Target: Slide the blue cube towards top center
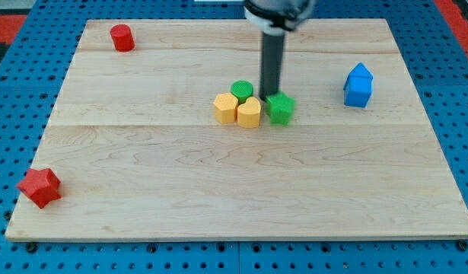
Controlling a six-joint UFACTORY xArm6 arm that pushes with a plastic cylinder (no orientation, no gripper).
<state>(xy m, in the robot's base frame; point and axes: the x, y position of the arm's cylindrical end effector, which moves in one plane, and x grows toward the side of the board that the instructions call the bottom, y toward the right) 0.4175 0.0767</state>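
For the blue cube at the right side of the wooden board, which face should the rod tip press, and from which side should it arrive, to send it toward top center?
Press the blue cube on its lower-right face, arriving from the view's bottom right, since top center lies up and left of it. My tip now sits beside the green star block, left of the cube, so it probably must circle around first.

The rod's upper mount (278,11) is cut off by the view's top edge, above the green star block (281,108). The tip (269,96) sits just to the view's left of that block's top; whether they touch cannot be told. The green cylinder (242,90), just to the star's left, is partly hidden behind two yellow blocks (237,109).
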